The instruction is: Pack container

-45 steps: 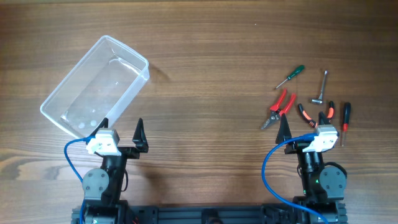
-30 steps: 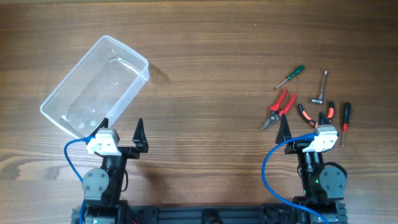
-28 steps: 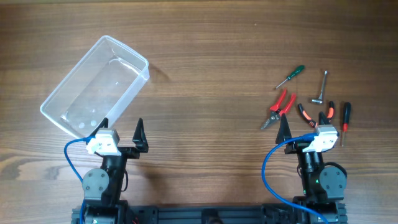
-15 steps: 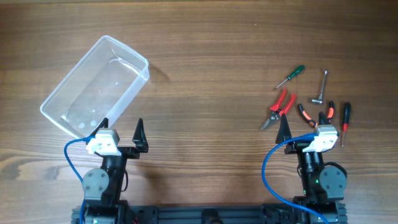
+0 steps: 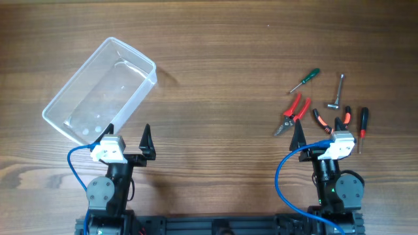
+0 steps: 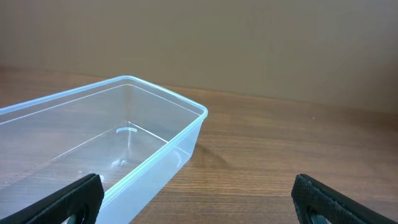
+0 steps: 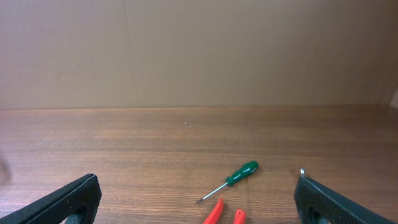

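At the left of the bench (image 5: 215, 39) we see the container (image 5: 99, 90), a clear rectangular tub with rounded corners and a thin rim. It lies at a slant, wood grain showing through it, its near end just ahead of our left claw (image 5: 128, 132), whose jaws stand wide apart. Further right, our right claw (image 5: 319, 127) is likewise spread, near scattered small hand tools (image 5: 295, 109).

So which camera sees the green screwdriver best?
The right wrist: the green screwdriver lies whole and biggest there. Overhead shows it whole too, but tiny. The left wrist misses it.
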Controlling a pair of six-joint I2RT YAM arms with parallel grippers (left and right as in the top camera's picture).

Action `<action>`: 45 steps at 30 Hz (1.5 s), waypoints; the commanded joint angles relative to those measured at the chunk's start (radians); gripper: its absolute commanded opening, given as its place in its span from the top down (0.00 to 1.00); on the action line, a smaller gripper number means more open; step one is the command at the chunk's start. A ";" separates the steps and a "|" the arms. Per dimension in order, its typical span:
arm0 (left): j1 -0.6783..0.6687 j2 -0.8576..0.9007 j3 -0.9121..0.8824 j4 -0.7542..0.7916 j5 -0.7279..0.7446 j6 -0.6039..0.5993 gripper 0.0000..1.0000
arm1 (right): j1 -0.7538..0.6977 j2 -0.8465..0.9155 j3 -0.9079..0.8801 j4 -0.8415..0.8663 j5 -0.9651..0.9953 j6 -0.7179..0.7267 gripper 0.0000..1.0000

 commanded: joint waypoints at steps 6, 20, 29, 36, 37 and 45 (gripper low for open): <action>0.005 -0.007 -0.004 -0.004 0.026 -0.008 0.00 | 0.005 -0.004 0.000 0.006 0.013 0.022 0.00; 0.005 0.217 0.215 -0.020 -0.016 -0.137 0.00 | 0.003 0.346 0.175 -0.012 -0.194 0.294 0.00; 0.022 0.894 1.058 -0.667 -0.213 -0.205 0.00 | 0.003 1.013 0.809 -0.421 -0.291 0.227 0.00; 0.083 1.020 1.313 -1.067 -0.039 -0.288 0.00 | 0.003 1.220 1.083 -0.788 -0.038 0.143 0.00; 0.092 1.011 1.313 -1.079 -0.058 -0.299 0.00 | 0.003 1.215 1.085 -0.789 -0.042 0.105 0.00; 0.443 1.083 1.313 -1.214 -0.161 -0.776 0.00 | -0.063 1.275 1.297 -1.056 -0.001 0.103 0.00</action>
